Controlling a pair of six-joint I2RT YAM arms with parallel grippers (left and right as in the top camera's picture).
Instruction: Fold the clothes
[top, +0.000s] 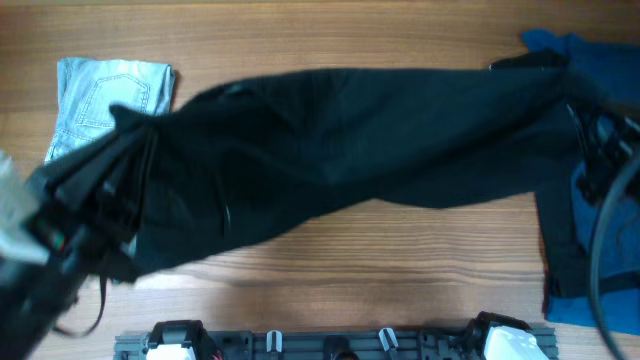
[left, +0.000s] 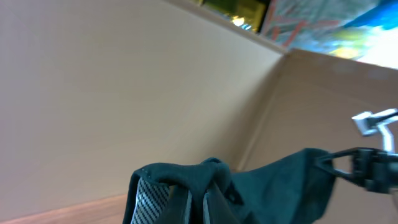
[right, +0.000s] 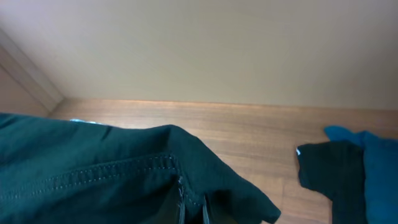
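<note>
A wooden table (top: 400, 240) fills the overhead view, with plain beige walls (right: 199, 43) rising behind it in both wrist views. Nearest the robot, below the black garment (top: 350, 140), the grey base of the rig (top: 330, 342) runs along the table's edge. The black garment is the task's thing. It hangs stretched in a long band across the middle of the table, held up between the two arms and slanting toward the robot at its left end. At that left end the left gripper (top: 128, 128) is clenched into a bunch of the fabric. The left wrist view shows the cloth heaped over the black fingertips (left: 151, 198). At the garment's right end the right gripper (left: 326, 163) pinches a corner of the cloth, seen side-on from the left wrist with the fabric pulled to a point. In the right wrist view the fingers show at the bottom centre, gripping the garment by its stitched seam. Under and beside the garment's right end a blue garment (top: 620, 240) lies on the table, with a dark cloth (top: 565, 240) resting on its left part. Farther back, just beyond the garment's left end, a folded pair of pale blue jeans (top: 112, 95) lies flat on the wood, its lower edge hidden under the raised black fabric.
</note>
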